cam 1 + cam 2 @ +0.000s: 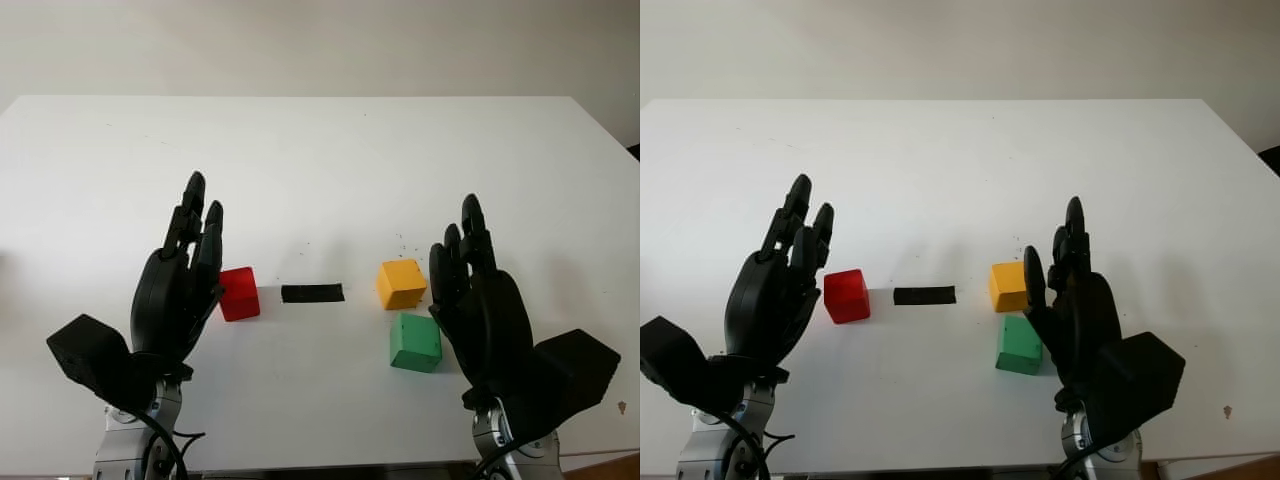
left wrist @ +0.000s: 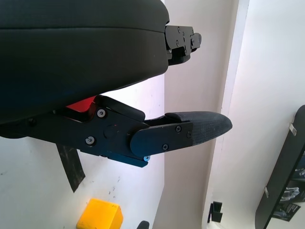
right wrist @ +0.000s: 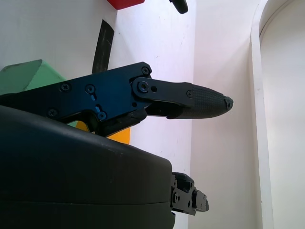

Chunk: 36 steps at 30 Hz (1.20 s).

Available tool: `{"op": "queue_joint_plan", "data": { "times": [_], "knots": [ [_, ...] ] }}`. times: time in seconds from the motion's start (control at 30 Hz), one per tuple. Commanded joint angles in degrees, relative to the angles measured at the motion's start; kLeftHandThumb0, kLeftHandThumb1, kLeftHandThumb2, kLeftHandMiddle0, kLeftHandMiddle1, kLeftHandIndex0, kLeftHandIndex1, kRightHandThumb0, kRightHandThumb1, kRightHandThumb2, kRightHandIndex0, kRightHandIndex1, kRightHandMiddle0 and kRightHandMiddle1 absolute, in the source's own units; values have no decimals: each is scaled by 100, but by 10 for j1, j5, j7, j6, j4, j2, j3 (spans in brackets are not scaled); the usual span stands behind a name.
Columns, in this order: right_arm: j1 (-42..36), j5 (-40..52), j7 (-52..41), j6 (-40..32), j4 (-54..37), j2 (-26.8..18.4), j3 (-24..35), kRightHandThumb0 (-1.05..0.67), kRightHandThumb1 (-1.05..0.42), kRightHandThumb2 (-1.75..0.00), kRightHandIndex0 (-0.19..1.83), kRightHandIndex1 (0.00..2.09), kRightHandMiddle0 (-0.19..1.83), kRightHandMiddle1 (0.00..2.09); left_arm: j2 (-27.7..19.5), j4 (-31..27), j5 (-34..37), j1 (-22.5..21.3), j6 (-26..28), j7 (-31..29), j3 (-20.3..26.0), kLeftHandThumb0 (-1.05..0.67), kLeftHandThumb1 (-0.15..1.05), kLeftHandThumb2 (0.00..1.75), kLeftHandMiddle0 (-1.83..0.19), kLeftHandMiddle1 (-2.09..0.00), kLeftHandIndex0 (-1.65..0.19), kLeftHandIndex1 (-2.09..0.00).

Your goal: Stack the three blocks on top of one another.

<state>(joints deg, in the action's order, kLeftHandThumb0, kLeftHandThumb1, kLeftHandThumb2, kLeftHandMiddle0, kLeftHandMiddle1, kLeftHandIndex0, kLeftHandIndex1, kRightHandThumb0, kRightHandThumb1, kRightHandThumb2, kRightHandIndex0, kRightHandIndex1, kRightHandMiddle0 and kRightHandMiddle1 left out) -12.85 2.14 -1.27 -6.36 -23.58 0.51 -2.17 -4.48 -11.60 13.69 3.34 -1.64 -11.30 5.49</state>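
Flanking the three blocks with both hands, palms facing inward, nothing grasped. Left hand [image 1: 178,290] raised just at 9 o'clock of the red block [image 1: 239,293], fingers [image 1: 193,215] extended and released; probably posed there to close in on that block first. Right hand [image 1: 482,300] standing just at 3 o'clock of the yellow block [image 1: 401,283] and the green block [image 1: 415,342], fingers likewise extended and holding nothing, seemingly ready for either of the pair.

All three blocks lying separately on the white tabletop [image 1: 320,170], none stacked yet. Red at 9 o'clock of a short strip of black tape [image 1: 312,292], yellow at 3 o'clock of it, well apart from red. Green just at 6 o'clock of yellow, close but whether touching cannot be told. Tape possibly marking the spot for the stack, judging by its central place.

Small plain cubes, solid-coloured, matte, sharp-edged, flat-faced; green turned slightly askew to yellow. Likely easy to pinch and to seat squarely.
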Motion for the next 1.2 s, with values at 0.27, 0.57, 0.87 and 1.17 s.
{"op": "queue_joint_plan", "data": {
  "times": [0.27,0.57,0.87,1.17],
  "knots": [
    [8,-2,-2,-7,-2,-6,2,-68,-105,-50,-14,5,-12,5,0,-1,-4,-7,2,4,-4,-65,105,54,6,-5,7,-5],
    [18,-2,0,-3,5,-5,6,-67,-105,-50,-13,6,-11,6,-25,-16,-146,-11,-69,80,7,-61,105,43,-12,-8,-9,-9],
    [8,1,0,-7,-9,-3,4,-67,-105,-49,-13,5,-12,5,-151,-136,-440,-4,-13,87,31,-65,105,17,-22,-1,-39,-7],
    [0,-8,9,-12,-18,1,-6,-68,-105,-49,-13,6,-11,6,-245,-216,-552,-3,100,-96,-5,-74,105,10,-2,-3,-34,-5]
  ]
}}
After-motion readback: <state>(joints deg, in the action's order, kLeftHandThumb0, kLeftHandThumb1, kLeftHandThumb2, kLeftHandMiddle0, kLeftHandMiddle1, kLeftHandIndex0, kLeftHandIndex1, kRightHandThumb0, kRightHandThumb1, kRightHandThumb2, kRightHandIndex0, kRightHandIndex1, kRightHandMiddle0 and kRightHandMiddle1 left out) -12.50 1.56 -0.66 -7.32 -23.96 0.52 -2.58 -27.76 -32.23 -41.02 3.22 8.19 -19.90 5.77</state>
